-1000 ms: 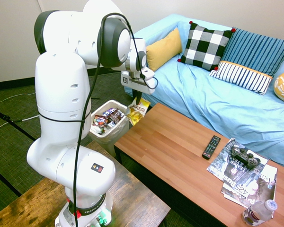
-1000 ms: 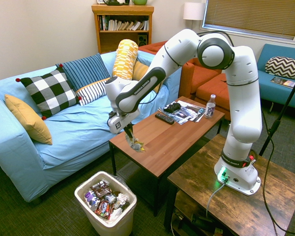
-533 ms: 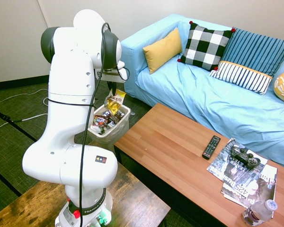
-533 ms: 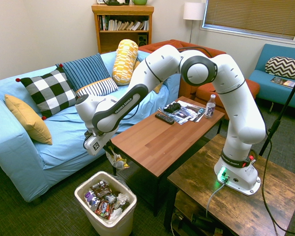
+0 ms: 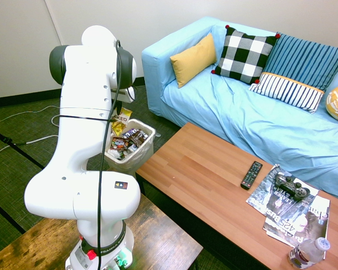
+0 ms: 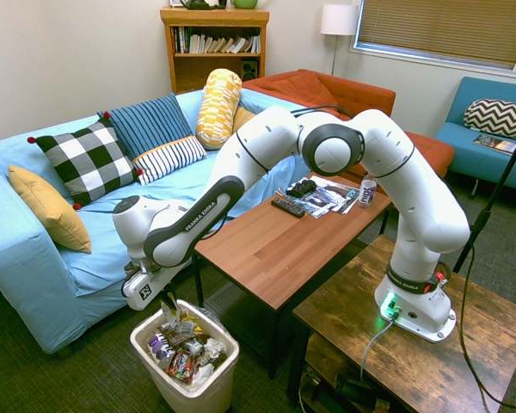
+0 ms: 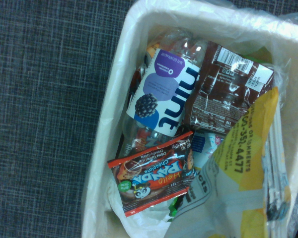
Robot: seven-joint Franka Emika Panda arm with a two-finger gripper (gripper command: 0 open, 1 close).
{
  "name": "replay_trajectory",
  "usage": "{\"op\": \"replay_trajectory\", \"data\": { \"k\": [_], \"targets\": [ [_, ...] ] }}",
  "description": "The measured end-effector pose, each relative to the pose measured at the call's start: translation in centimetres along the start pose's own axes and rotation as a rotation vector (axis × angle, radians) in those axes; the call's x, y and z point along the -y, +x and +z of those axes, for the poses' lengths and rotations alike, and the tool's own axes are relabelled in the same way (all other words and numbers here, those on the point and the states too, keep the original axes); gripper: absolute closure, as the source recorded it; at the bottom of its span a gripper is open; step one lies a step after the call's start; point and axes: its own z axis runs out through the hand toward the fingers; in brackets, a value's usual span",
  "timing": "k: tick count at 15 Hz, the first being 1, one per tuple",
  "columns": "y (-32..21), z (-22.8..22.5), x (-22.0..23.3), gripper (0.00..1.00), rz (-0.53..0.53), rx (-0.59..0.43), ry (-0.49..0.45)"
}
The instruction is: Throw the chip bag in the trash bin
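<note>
Chip bag (image 5: 121,119) held clamped in gripper (image 6: 167,303) above trash bin (image 6: 149,350).
Risk: bag released off-centre may be caught on the bin's rim.

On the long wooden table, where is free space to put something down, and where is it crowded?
The coffee table is bare from its end near the trash bin up to the remote. Beyond that, the magazines, game controller and water bottle crowd the far end.
</note>
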Motion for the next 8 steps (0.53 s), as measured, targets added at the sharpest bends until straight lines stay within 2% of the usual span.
{"op": "replay_trajectory", "data": {
  "k": [8],
  "targets": [
    [-0.13,0.34,0.18,0.0,-0.013,-0.005,-0.003]
  ]
}}
